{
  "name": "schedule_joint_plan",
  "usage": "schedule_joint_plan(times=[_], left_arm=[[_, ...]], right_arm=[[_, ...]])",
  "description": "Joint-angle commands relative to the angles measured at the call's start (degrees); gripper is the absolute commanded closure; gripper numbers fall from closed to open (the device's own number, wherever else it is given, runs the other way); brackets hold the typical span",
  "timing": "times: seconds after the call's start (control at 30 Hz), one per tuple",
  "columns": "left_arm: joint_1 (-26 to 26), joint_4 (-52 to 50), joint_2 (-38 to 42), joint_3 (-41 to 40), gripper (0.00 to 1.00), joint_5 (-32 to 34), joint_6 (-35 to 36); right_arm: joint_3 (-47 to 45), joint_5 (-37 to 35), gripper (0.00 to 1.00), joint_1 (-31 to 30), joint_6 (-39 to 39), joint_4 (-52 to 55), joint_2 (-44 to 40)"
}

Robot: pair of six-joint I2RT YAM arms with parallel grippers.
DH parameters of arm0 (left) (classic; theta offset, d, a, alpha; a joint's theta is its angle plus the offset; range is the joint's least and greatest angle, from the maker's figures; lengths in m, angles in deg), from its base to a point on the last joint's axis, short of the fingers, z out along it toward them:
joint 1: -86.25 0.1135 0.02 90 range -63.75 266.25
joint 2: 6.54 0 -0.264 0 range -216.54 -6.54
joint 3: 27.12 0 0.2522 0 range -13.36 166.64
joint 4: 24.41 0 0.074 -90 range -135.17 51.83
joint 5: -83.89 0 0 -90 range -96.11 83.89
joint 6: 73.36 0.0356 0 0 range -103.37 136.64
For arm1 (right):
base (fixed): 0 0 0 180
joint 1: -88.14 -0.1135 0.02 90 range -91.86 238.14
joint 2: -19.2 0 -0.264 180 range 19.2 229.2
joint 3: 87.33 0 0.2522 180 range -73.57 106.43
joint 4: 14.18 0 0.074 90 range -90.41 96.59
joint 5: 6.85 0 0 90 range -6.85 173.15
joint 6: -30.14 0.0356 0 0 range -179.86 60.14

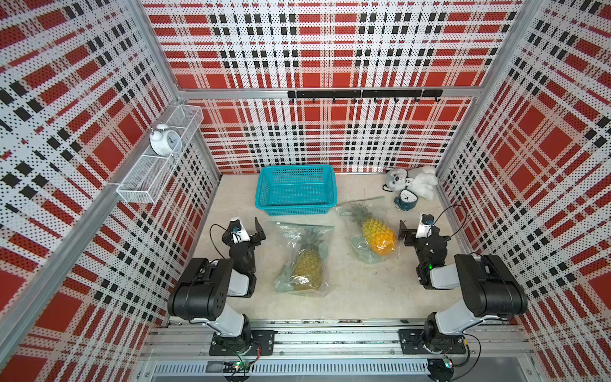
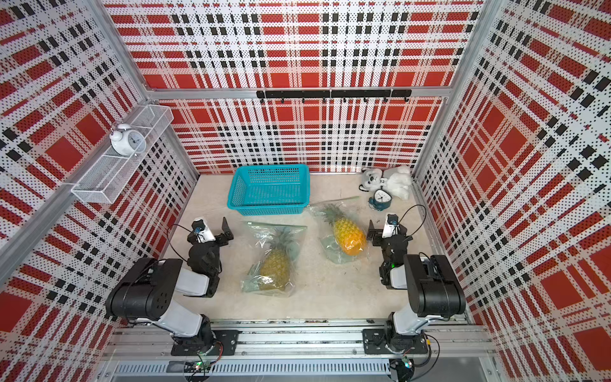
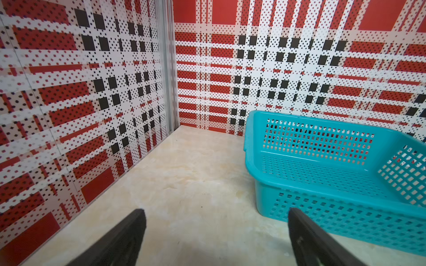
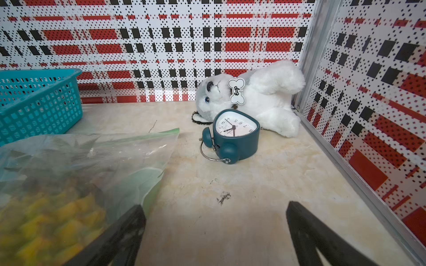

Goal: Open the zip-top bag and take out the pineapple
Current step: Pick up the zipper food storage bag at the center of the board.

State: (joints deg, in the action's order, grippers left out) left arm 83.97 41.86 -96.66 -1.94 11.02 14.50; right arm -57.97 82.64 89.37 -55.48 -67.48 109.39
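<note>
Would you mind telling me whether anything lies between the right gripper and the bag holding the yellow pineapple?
Nothing visible does. The right gripper stands open just beside the bag holding the yellow pineapple, with only bare table between them. The blue clock lies farther back, out of that path.

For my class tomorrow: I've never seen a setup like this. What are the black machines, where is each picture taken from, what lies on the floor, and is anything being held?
The two black machines are robot arms bolted to a rail. Each ends in a two-fingered gripper: the left gripper and the right gripper. Both are open and hold nothing.

Two pictures look down from overhead, nearly identical. The other two come from cameras on the arms' wrists, looking out past the black fingers.

On the pale floor lie two clear zip-top bags, each with a pineapple inside: a greenish one and a more orange one. Behind them stands an empty blue basket. In the far corner lie a toy dog and a dark alarm clock. A white clock sits on a wire wall shelf.
</note>
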Motion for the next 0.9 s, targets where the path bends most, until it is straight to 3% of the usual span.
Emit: schedule_joint_plan(times=[0.0,0.63,0.77,0.87], left_arm=[[0.02,0.22,-0.23,0.71,0.02,-0.21,-0.03],[0.09,1.62,0.59,-0.26,0.02,0.80,-0.48],[0.35,0.00,6.82,-2.24,0.02,2.66,-1.34],[0.30,-5.63,13.64,-2.68,0.02,2.71,-1.71]], right_arm=[[0.05,-0.63,0.00,-0.53,0.63,-0.87,-0.28],[-0.71,-0.76,0.00,-0.53,0.98,-2.36,-0.72],[-2.07,-3.66,0.00,-0.56,1.54,1.08,-7.48],[-1.18,-5.70,0.00,-0.53,3.54,10.45,-15.12]])
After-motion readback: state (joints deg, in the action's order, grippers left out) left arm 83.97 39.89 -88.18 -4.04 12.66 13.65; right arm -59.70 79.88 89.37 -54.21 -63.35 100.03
